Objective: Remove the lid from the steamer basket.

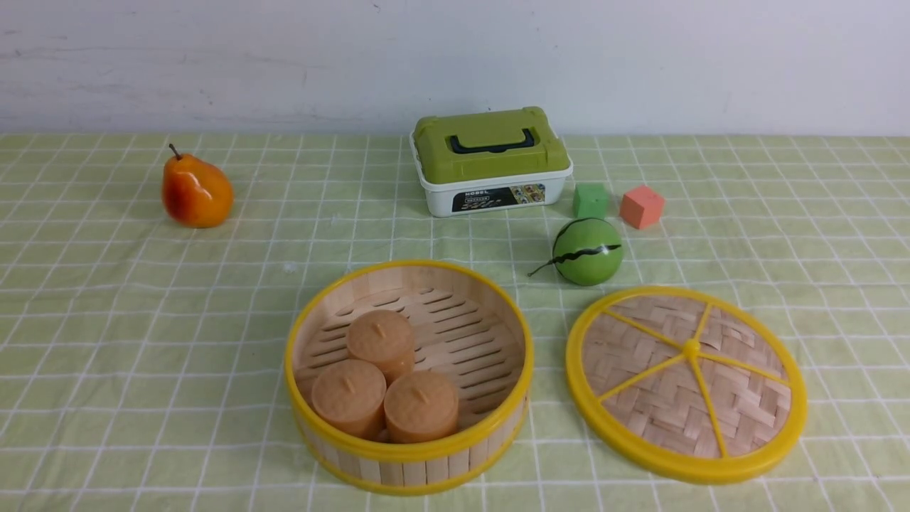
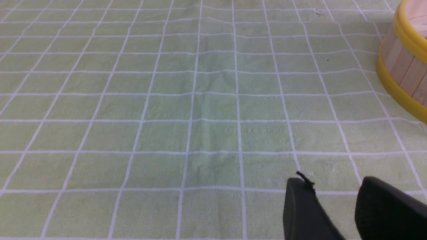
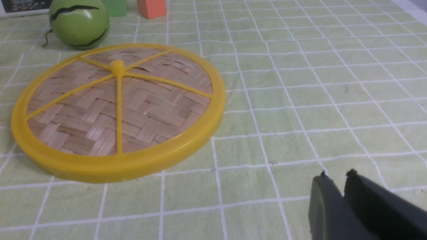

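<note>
Lid (image 1: 687,384) lay flat on the tablecloth (image 1: 142,341) at lower right of the front view, off the steamer basket (image 1: 409,455), just beside it with a strip of cloth between; basket sat lower centre, open on top, three tan cylinders (image 1: 384,384) inside on the slotted floor; no arm showed in the front view.

Right wrist view: lid (image 3: 116,113) filled the left half of the frame, knob up, spokes visible; right gripper (image 3: 337,186) at lower right corner, fingers close together with only a thin slit between them, holding nothing; lid well apart from the fingertips, up and to the left of them, bare cloth between.

Left wrist view: left gripper (image 2: 333,193) at lower right, fingers a narrow gap apart, nothing in them; basket's side (image 2: 405,66) cut by the right edge, upper right, apart from the fingers; the rest was cloth.

Behind, front view: green striped ball (image 1: 587,251) just above the lid; green cube (image 1: 591,200) and orange cube (image 1: 641,207) side by side; white box with green lid (image 1: 490,162) upper centre; pear (image 1: 196,190) upper left.
</note>
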Available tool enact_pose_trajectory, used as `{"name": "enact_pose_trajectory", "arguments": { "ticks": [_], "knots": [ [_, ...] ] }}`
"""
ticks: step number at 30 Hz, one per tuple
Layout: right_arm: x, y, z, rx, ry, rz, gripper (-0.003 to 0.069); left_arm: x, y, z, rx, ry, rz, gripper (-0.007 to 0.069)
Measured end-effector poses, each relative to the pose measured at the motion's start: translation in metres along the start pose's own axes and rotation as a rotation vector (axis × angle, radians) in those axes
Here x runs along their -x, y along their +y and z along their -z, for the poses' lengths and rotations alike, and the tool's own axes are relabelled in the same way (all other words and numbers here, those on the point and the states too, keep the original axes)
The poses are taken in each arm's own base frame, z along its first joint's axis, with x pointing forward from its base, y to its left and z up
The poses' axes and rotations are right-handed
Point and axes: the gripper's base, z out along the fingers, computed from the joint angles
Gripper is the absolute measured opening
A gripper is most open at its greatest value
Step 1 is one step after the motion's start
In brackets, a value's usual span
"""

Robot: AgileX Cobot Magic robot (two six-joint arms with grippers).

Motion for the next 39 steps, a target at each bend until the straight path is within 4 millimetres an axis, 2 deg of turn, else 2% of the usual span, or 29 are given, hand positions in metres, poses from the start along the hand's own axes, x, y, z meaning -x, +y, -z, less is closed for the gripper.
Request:
{"name": "enact_pose_trajectory", "arguments": {
  "ticks": [39],
  "knots": [
    [-0.0002, 0.0000, 0.0000, 0.000, 0.002, 0.000, 0.0091, 0.0000, 0.0000, 0.0000, 0.000, 0.000, 0.000, 0.0239]
  ]
}}
